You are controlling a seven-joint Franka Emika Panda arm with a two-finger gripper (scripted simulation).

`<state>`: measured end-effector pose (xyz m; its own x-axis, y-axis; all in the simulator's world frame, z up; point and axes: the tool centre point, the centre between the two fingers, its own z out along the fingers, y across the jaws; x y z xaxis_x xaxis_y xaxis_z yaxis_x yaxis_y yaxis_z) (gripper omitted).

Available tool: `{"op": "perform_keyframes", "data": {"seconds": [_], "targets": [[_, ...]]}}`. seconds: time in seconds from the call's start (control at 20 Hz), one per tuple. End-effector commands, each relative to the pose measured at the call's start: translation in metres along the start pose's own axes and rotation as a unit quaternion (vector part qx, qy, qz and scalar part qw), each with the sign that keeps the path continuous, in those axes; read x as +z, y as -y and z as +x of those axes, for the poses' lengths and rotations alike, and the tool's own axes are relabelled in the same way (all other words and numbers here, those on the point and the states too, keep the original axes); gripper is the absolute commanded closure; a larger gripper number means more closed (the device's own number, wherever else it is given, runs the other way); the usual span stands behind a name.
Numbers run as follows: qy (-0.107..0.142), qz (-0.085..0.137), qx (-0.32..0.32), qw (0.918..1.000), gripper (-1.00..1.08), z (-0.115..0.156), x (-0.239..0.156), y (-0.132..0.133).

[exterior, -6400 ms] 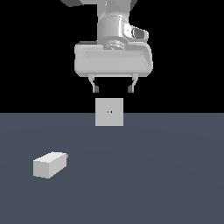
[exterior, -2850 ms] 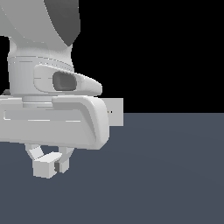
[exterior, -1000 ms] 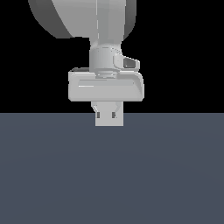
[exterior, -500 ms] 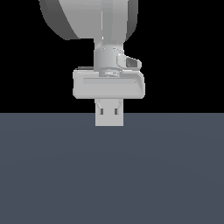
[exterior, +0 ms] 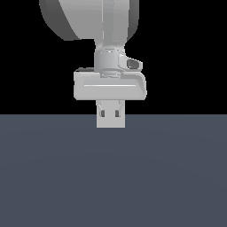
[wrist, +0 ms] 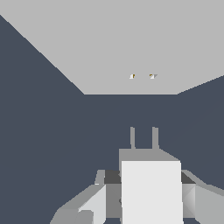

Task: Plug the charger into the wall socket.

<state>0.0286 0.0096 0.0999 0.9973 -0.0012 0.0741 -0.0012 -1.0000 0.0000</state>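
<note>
My gripper (exterior: 110, 114) is shut on the charger (wrist: 151, 192), a pale block. In the wrist view its two prongs (wrist: 132, 138) point at the wall socket (wrist: 113, 43), a flat pale plate with two tiny holes (wrist: 132, 76). The prongs line up roughly with the holes, and a gap shows between them and the plate. In the exterior view the hand hangs right in front of the socket plate (exterior: 111, 123), and the fingers (exterior: 103, 114) overlap it. There the charger cannot be told apart from the plate.
A dark blue-grey floor (exterior: 111, 177) fills the lower half of the exterior view. The background above it is black. The arm's large grey links (exterior: 88, 17) fill the upper part of that view.
The charger, which lay on the floor at the exterior view's left, is held in the gripper in front of the socket. Over the last second the hand has barely moved.
</note>
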Motion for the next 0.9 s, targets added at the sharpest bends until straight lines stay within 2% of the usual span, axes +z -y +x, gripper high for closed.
{"op": "perform_keyframes", "data": {"seconds": [0.0, 0.85], "targets": [[0.0, 0.0, 0.0, 1.0, 1.08, 0.002, 0.0, 0.0], [0.0, 0.0, 0.0, 1.0, 1.08, 0.046, 0.003, 0.0]]}}
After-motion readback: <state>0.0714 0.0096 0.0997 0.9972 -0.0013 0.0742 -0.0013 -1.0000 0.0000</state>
